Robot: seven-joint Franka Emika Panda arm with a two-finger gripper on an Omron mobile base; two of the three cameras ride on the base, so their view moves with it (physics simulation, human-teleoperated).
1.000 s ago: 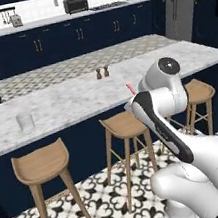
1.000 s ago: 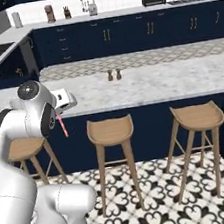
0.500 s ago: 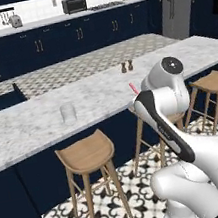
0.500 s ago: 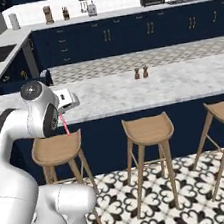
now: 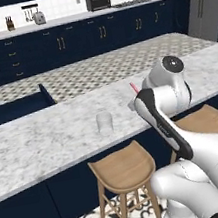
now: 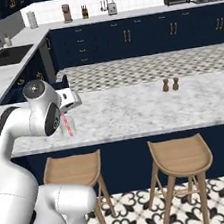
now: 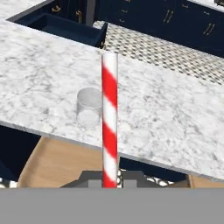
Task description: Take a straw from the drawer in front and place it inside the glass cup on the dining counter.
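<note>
While the base faces the dining counter (image 5: 46, 142), the gripper (image 7: 110, 180) is clenched on the straw (image 7: 109, 122), pinching it partway along so that the red-and-white shaft runs straight out from the fingertips. Straw also visible beside the wrist in right base view (image 6: 66, 125) and as a short red tip in left base view (image 5: 134, 87).

Glass cup (image 5: 104, 123) stands upright on the marble tabletop, near the front edge, above a wooden stool (image 5: 122, 167). From the hand camera the cup (image 7: 89, 107) lies left of the straw, apart from it; straw not yet over the rim.

Drawer (image 5: 17, 108) open beyond the counter.

Risks, as judged:
- Cup mouth is narrow, so a sideways offset would put the straw tip on the rim or outside.
- Light cup near the edge, so a push could tip or slide it.
- Long straw held partway along may pivot in the grip.
- Once released, the tall straw leaning on the rim could topple the cup.
</note>
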